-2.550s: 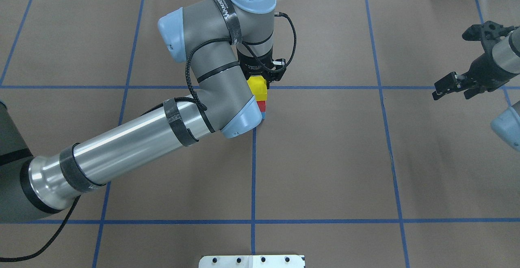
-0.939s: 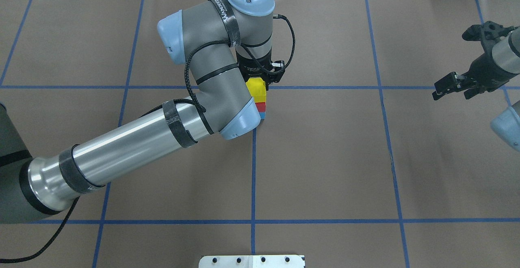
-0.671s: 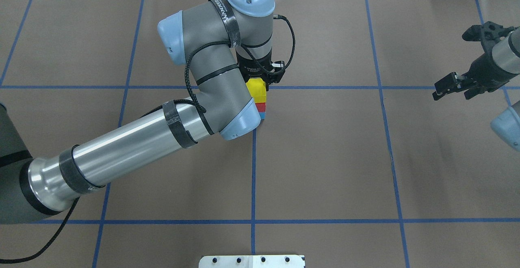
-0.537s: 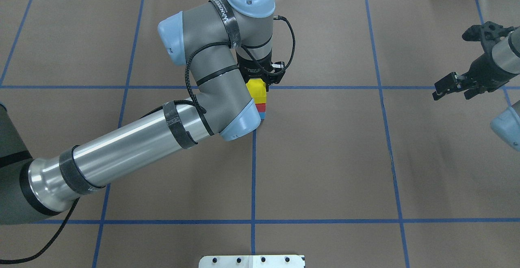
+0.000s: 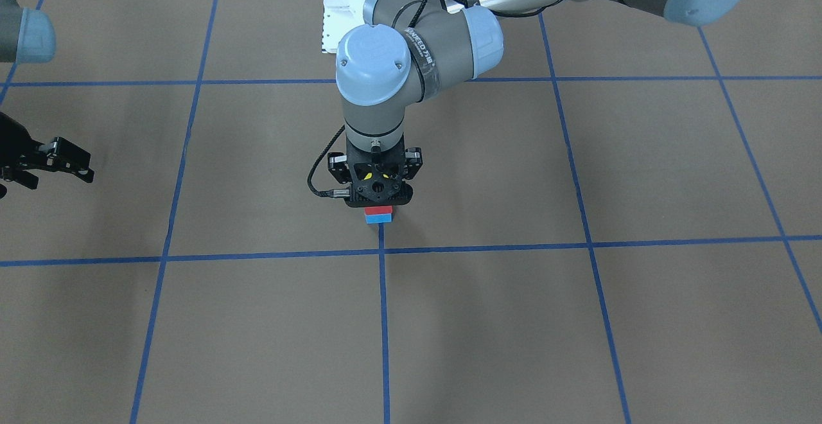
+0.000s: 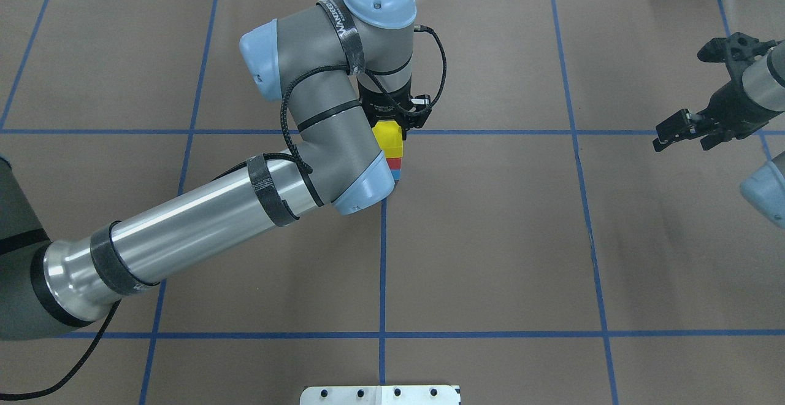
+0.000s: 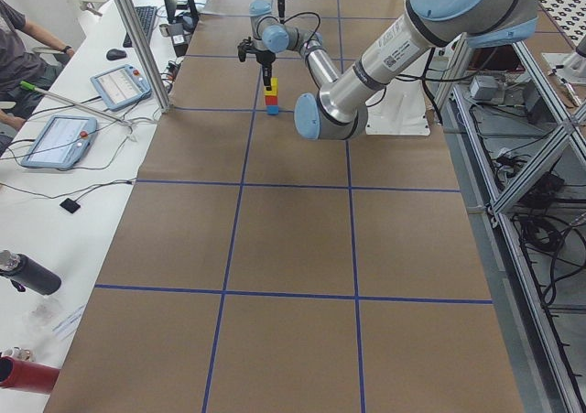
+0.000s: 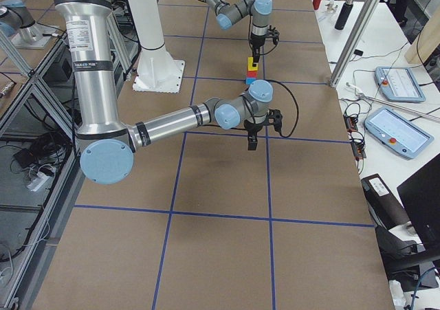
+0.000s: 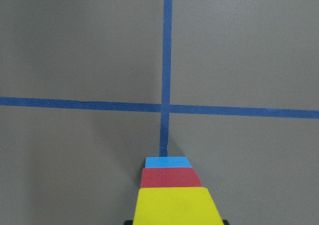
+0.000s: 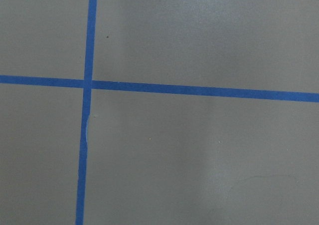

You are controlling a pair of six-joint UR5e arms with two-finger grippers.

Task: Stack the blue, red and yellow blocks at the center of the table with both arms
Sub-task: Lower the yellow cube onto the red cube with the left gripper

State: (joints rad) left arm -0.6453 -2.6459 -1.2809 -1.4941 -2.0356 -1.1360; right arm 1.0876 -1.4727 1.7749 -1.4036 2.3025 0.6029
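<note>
Left gripper [image 5: 377, 194] points straight down over the stack at mid-table. Its fingers flank the yellow block [image 6: 388, 137]. In the left wrist view only two dark tips peek in at the bottom edge, one on each side of the block. Pressing on it or just beside it: cannot tell from any view.

Stack: three blocks, upright, edges lined up. Blue block [image 9: 168, 161] sits at the bottom on the table [image 6: 490, 239], red block [image 9: 169, 177] on top of it, yellow block on top of red. All three touch. From the front-facing camera the gripper body hides the yellow block apart from glints through its frame. Red and blue show just below it.

Position: the stack stands on a blue tape line, just on the robot's side of the central tape cross [image 9: 167, 107], near it but not on it.

Right gripper [image 6: 681, 138] hangs above the table far off to the right in the overhead view, well apart from the stack. Jaws parted, nothing between them. Its wrist camera shows only brown paper and another crossing of tape lines.

Left arm [image 6: 202, 233] reaches in from the near left of the overhead view, elbow bent, covering the left side of the stack. White base plate [image 6: 380, 394] at the near edge, centre
</note>
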